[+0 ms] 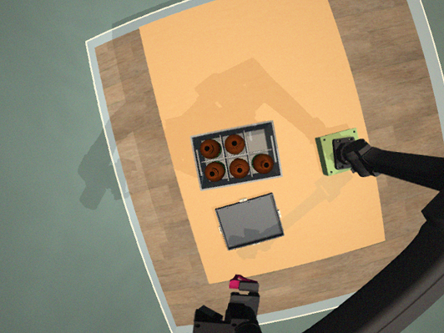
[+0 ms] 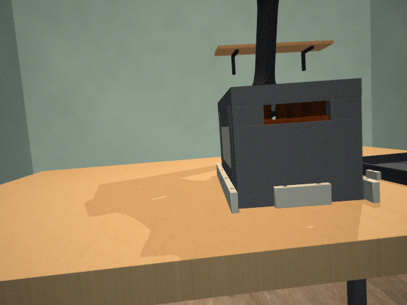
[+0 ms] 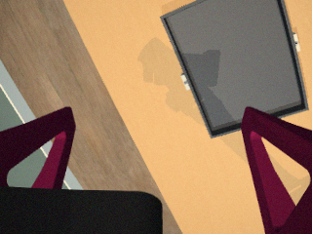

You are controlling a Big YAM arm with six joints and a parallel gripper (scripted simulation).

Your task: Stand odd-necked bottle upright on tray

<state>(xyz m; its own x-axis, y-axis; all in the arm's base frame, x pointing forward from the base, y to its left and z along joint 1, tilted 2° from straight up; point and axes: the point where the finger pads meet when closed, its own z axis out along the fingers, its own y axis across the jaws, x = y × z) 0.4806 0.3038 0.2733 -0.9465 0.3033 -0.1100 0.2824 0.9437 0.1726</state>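
Observation:
The dark grey crate [image 1: 196, 145] [image 2: 296, 154] has six compartments. Five brown bottles stand in it: two in the back row [image 1: 209, 148] [image 1: 234, 143] and three in the front row [image 1: 214, 171] [image 1: 239, 168] [image 1: 263, 163]. The back right compartment is empty. Neck widths cannot be told apart at this size. The grey tray [image 1: 248, 219] [image 2: 391, 166] [image 3: 253, 58] lies flat and empty beside the crate. My gripper [image 3: 158, 116] is open and empty, its magenta fingers wide apart. In the top view it hangs beyond the tray's near side, away from the crate.
Low pale blocks [image 2: 302, 196] stand against the crate's foot, and smaller ones [image 3: 185, 82] sit at the tray's sides. The arm's green base plate [image 1: 322, 154] is right of the crate. The crate walls rise high around the bottles. A wall shelf [image 2: 296, 47] is in the background.

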